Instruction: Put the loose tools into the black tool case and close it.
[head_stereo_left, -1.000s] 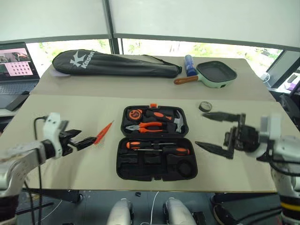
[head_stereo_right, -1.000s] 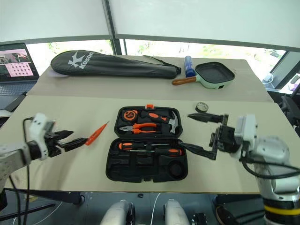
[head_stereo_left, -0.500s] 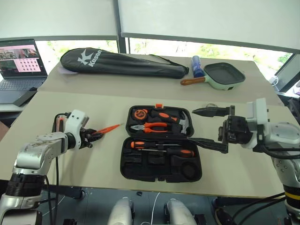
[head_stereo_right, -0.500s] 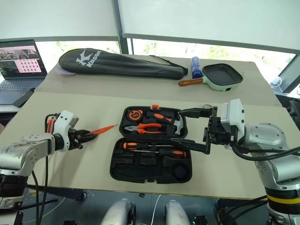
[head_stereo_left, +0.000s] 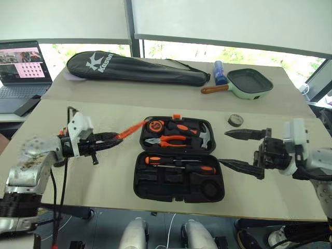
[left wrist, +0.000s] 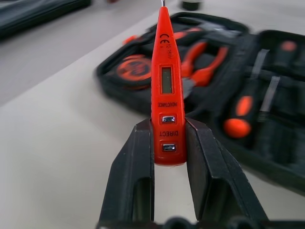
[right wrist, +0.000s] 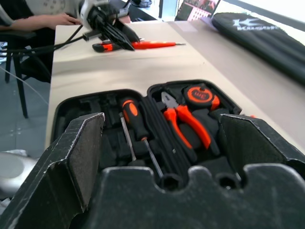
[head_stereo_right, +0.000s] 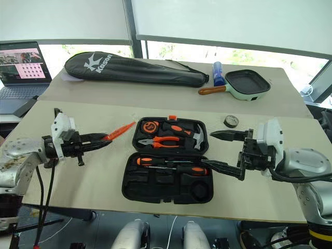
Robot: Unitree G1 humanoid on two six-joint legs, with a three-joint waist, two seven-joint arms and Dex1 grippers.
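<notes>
The black tool case [head_stereo_left: 155, 190] lies open at the table's middle, with two orange-and-black screwdrivers [head_stereo_left: 179, 161] in its near half. My left gripper [head_stereo_left: 111, 138] is shut on the butt of the slim orange tester screwdriver [left wrist: 164, 81]. It holds the tester above the table just left of the case, with the tip pointing at the case. My right gripper [head_stereo_left: 237, 150] hangs open and empty beside the case's right edge. A small dark tape roll [head_stereo_left: 235, 120] lies on the table behind the right gripper.
Pliers [head_stereo_left: 166, 140], a hammer and a tape measure fill the case's far half. A black racket bag [head_stereo_left: 135, 68], a blue bottle [head_stereo_left: 220, 72] and a green frying pan [head_stereo_left: 249, 83] line the back. A laptop [head_stereo_left: 21, 62] stands far left. A person's hand [right wrist: 57, 20] rests beyond the table.
My left gripper has shut on the tester screwdriver, lifted it off the table and carried it right toward the case. The right gripper has sunk a little. The camera has shifted.
</notes>
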